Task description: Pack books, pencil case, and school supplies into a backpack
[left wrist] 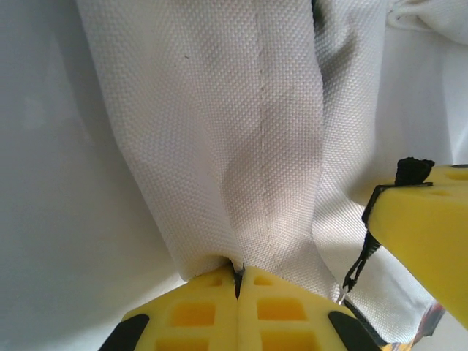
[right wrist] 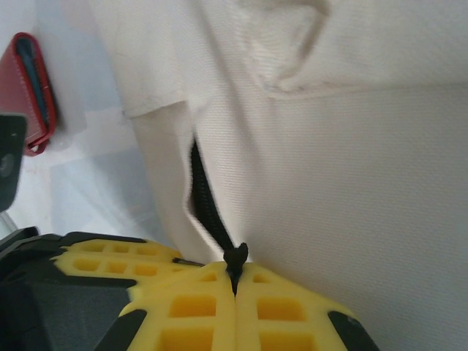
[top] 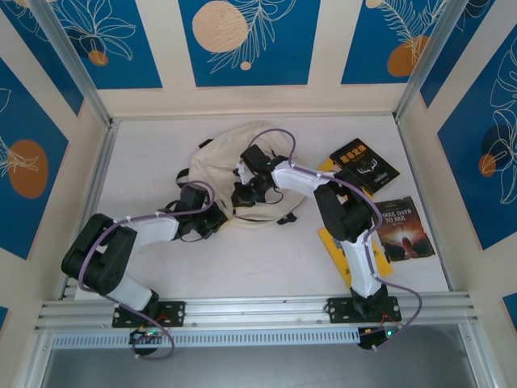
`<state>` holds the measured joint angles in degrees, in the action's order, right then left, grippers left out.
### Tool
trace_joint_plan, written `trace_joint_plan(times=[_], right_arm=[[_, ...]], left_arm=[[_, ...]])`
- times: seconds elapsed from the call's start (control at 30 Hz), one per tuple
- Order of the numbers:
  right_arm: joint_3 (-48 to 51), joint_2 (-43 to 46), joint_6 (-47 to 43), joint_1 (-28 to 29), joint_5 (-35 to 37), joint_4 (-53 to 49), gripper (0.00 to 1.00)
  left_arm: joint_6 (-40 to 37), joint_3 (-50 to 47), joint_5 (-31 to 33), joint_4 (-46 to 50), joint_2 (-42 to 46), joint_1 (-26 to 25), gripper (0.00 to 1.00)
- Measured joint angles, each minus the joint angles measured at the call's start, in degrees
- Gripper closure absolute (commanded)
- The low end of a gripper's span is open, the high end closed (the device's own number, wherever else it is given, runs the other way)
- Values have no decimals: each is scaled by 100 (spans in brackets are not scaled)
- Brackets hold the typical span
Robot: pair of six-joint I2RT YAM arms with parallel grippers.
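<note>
Looking from overhead, found the cream backpack (top: 242, 153) slumped mid-frame, books (top: 365, 164) at its right; judged the canvas soft and light, best taken by seam or zipper. From the left wrist, saw the left gripper (left wrist: 238, 281) pinched shut on a cloth fold, bottom centre. From the right wrist, made out what overhead hid: right gripper (right wrist: 235, 276) clamped on the black zipper pull (right wrist: 235, 256).

the cream-beige woven canvas backpack (top: 228, 166) carries a black zipper (right wrist: 206, 199). the left claw (left wrist: 238, 281) and right claw (right wrist: 235, 281) are bright yellow. a thin black paperback (top: 365, 164) has orange lettering; a dark brown paperback (top: 406, 230) lies on the white worktop (top: 145, 162). a red clip-like thing (right wrist: 33, 88) looks perhaps teal inside.
</note>
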<state>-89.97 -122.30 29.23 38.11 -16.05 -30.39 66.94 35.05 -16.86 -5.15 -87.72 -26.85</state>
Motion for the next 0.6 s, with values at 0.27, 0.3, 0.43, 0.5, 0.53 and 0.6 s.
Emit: trace_joint_plan(times=[0.27,0.3,0.43,0.5,0.53,0.6], right_arm=[[238,195,542,-107,472,33,100],[264,219,592,-109,514,39,100],[280,297,754,-105,640,44,100],[280,339,852,-105,752,15,100],[284,365,905,-105,804,-4,100],[350,442,992,-105,863,-2,100]], left_arm=[[-76,4,87,-24,7,0,100],[-90,7,87,-31,11,0,100],[-107,13,87,-50,13,0,100],[-107,15,87,-66,26,0,100],[-109,15,90,-70,46,0,100],[-131,15,101,-66,103,0,100]])
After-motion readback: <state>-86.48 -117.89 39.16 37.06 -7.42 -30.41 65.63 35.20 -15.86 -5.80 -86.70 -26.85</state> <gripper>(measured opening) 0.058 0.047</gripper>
